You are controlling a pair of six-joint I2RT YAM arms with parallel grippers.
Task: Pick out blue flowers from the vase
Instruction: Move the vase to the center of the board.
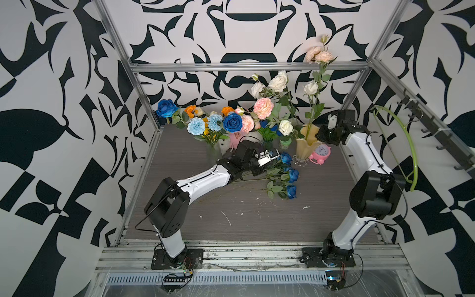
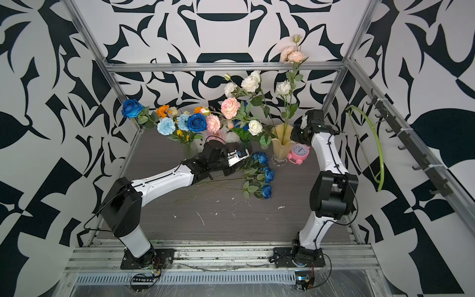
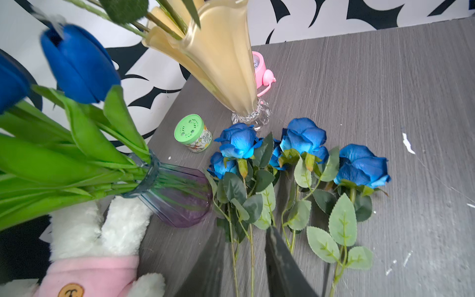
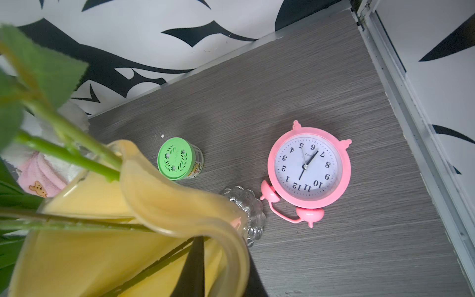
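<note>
Several blue roses [image 3: 362, 167] are already lying on the table [image 1: 231, 226], their heads pointing toward the yellow vase [image 4: 154, 195]. The left gripper [image 3: 244, 231] is hovering well above their stems with its jaws partway apart. Two stems are running below the jaws, but nothing is being pinched as far as I can see. The right gripper [image 4: 223, 249] is sitting at the yellow vase's lip, one finger inside the wall and one outside; whether it is really clamping, I cannot tell.

More blue is waiting upright: tulips [image 3: 79, 64] in the purple glass vase [image 3: 180, 198] close by the left gripper, and a deep-blue rose [image 1: 232, 123] and pale carnations [image 1: 196, 126] further along the row. To my eye the tulips are coming next. The left arm is already clear of the laid stems. Now it should be taking one tulip low on its stem, near the vase neck, and drawing it out along the stem's own line, so the light vase is not tipping against the plush toy [image 3: 77, 231].
</note>
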